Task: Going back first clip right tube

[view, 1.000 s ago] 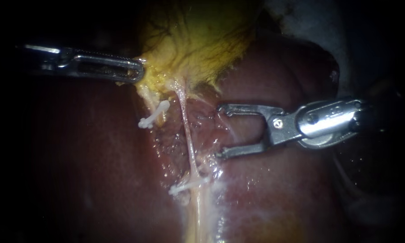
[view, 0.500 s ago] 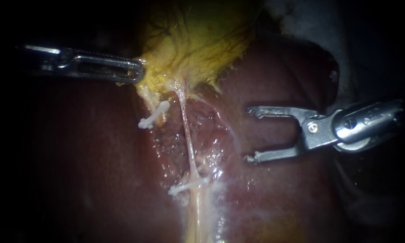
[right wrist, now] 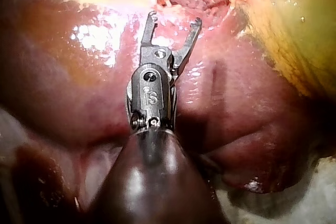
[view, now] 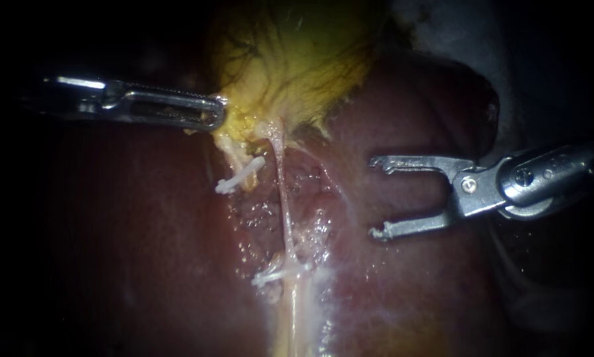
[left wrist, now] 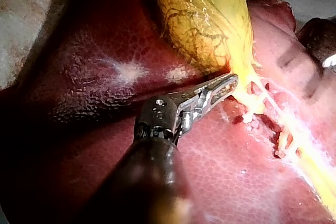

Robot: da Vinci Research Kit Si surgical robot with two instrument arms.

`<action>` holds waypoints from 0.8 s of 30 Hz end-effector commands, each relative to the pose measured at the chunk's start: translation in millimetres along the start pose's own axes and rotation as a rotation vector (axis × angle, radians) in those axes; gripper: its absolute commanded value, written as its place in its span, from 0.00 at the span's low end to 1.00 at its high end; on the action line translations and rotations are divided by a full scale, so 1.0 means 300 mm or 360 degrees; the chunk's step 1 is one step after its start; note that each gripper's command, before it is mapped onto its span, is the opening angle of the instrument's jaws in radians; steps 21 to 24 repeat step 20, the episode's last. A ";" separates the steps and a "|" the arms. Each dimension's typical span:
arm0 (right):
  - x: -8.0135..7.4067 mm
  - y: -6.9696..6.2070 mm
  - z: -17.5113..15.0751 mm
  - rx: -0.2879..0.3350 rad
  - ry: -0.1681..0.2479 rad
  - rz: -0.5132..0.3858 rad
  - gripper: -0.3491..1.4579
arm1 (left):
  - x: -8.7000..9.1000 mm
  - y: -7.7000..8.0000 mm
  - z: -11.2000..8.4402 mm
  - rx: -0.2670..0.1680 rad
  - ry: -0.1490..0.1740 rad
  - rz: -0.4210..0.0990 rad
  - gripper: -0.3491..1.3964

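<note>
The right tube (view: pixel 285 198), a thin, soft, probably tear-prone strand between gallbladder (view: pixel 290 59) and clip (view: pixel 280 272), is best enclosed mid-span, never pulled. The right instrument (view: pixel 376 197) lies near it, jaws wide and empty; the left instrument (view: pixel 214 119) clamps the gallbladder's edge.

Glossy wet liver (view: pixel 145 251); matt white plastic clip (view: pixel 280 272).

Endoscope light pools on the gallbladder (view: pixel 297 59), edges falling dark; wet liver (right wrist: pixel 92 38) glints in the right wrist view.

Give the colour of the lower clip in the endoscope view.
White. The lower clip shows best in the endoscope view.
</note>
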State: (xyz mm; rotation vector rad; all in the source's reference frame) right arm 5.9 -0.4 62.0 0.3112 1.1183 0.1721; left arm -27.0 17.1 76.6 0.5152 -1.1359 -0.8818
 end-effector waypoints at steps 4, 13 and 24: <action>0.0001 -0.0002 0.000 0.0020 -0.0036 -0.0002 0.52 | 0.0028 0.0034 0.0020 0.0003 0.0007 -0.0030 0.00; 0.0001 -0.0002 0.000 0.0021 -0.0041 -0.0003 0.52 | 0.0039 0.0040 0.0036 0.0014 0.0017 -0.0032 0.00; 0.0004 -0.0004 0.001 0.0021 -0.0041 -0.0003 0.52 | 0.0017 0.0024 0.0022 0.0024 0.0021 -0.0037 0.00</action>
